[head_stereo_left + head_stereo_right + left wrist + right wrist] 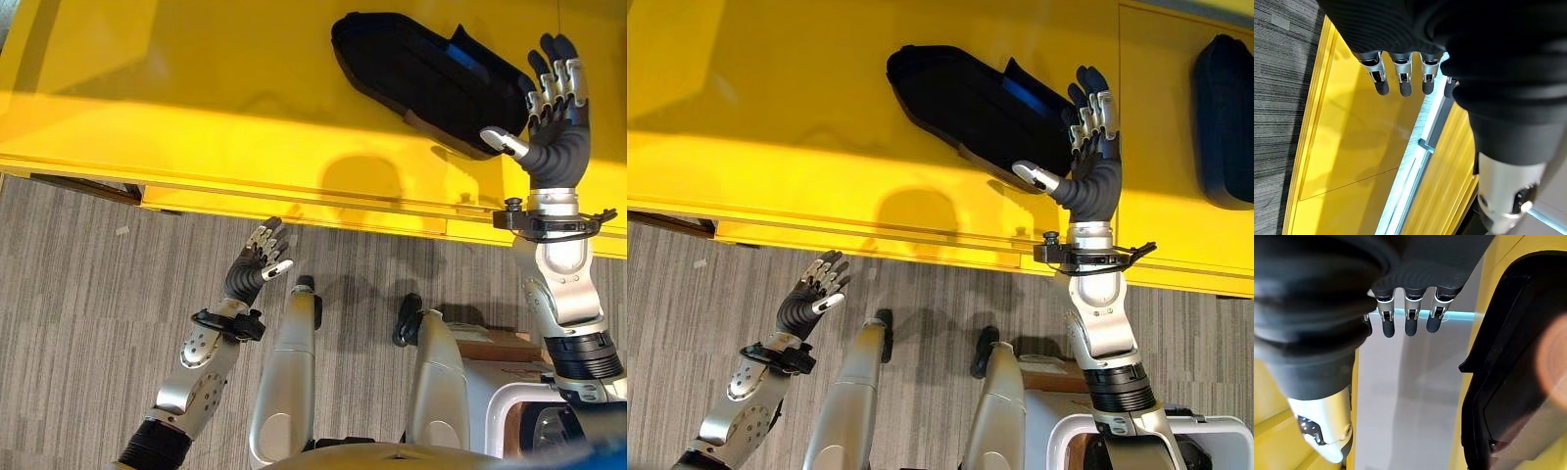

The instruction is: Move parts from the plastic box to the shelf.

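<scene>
Reaching over the yellow shelf [196,88], the right hand [554,117] hovers with fingers spread beside a black part [421,78] lying there. The left hand [257,262] hangs relaxed, empty, above the floor [69,323].

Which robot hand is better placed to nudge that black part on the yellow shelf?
Right. The right robot hand is open beside the black part on the yellow shelf; the left robot hand hangs open over the floor, short of the shelf.
</scene>
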Available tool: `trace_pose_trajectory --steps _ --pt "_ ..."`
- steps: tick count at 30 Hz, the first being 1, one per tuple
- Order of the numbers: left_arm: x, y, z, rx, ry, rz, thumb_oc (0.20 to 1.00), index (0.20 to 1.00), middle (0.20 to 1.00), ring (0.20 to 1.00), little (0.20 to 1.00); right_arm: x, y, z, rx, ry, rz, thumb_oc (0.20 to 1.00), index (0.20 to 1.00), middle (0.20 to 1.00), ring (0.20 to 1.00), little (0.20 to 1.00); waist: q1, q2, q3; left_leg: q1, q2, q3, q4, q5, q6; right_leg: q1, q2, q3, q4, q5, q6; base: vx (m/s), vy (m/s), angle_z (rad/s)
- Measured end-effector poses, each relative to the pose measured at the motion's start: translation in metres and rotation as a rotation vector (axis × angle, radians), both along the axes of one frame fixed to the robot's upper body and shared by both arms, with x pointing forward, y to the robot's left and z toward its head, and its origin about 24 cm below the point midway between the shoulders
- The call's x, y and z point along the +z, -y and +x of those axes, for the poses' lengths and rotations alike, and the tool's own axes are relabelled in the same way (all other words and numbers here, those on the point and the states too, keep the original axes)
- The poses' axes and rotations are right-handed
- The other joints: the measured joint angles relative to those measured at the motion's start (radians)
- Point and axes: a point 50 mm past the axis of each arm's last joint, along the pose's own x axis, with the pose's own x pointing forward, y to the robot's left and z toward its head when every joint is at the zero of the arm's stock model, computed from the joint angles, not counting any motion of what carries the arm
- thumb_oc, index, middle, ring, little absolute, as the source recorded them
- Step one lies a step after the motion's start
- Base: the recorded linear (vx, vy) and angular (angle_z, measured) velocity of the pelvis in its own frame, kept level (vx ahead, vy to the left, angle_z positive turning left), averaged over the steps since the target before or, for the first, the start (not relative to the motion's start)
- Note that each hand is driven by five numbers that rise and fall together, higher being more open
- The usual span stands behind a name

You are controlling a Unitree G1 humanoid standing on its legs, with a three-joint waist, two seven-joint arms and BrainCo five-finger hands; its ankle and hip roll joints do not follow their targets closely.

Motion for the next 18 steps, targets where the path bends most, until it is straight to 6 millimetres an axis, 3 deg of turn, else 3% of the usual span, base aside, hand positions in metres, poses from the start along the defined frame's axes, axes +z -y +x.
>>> trace_pose_trajectory --steps 3,8,10,13,14,18 --pt "0.0 0.0 0.0 0.002 0.0 -0.001 1.0 1.0 1.0 1.0 1.0 -0.002 -0.001 -0.006 0.012 0.001 0.0 1.0 1.0 1.0 1.0 1.0 -0.002 -0.003 0.002 0.0 0.0 0.0 0.0 0.0 0.0 0.0 0.0 0.001 0.0 0.0 0.0 0.0 0.0 0.0" --pt "0.003 0.0 -0.003 0.001 0.012 -0.007 1.0 1.0 1.0 1.0 1.0 0.003 0.016 -0.017 -0.06 0.031 -0.063 1.0 1.0 1.0 1.0 1.0 -0.007 -0.013 0.007 0.002 0.003 0.002 0.0 -0.009 0.005 0.002 0.003 0.002 -0.003 0.0 0.0 -0.02 -0.003 -0.02" --pt "0.005 -0.004 -0.003 0.006 0.029 -0.006 1.0 1.0 1.0 1.0 1.0 0.014 0.036 -0.027 -0.199 0.069 -0.231 1.0 1.0 1.0 1.0 1.0 -0.003 -0.014 0.007 -0.001 0.003 0.001 0.003 0.001 -0.005 -0.002 0.005 0.004 -0.004 0.01 0.008 -0.03 0.001 -0.02" --pt "0.006 -0.013 -0.006 0.019 0.043 0.001 1.0 1.0 1.0 1.0 1.0 0.055 0.059 -0.043 -0.461 0.189 -0.627 1.0 1.0 1.0 1.0 1.0 -0.009 -0.014 0.007 0.002 0.002 0.004 -0.001 0.002 -0.001 0.002 0.005 0.004 -0.011 0.015 0.015 -0.02 0.003 -0.01" --pt "0.008 -0.017 -0.006 0.023 0.048 0.011 1.0 1.0 1.0 1.0 1.0 0.075 0.06 -0.048 -0.539 0.274 -0.705 1.0 1.0 1.0 1.0 1.0 -0.018 -0.018 0.006 0.018 0.005 0.0 -0.005 0.003 0.0 0.022 0.007 0.0 -0.016 0.015 0.015 0.0 0.0 0.0" --pt "0.005 -0.018 -0.013 -0.016 0.04 0.029 1.0 1.0 1.0 1.0 1.0 0.1 0.047 -0.048 -0.607 0.365 -1.023 1.0 1.0 1.0 1.0 1.0 -0.018 -0.018 -0.005 0.025 0.01 0.003 -0.015 -0.002 0.006 0.027 0.012 0.002 -0.027 0.012 0.009 0.01 -0.006 -0.02"
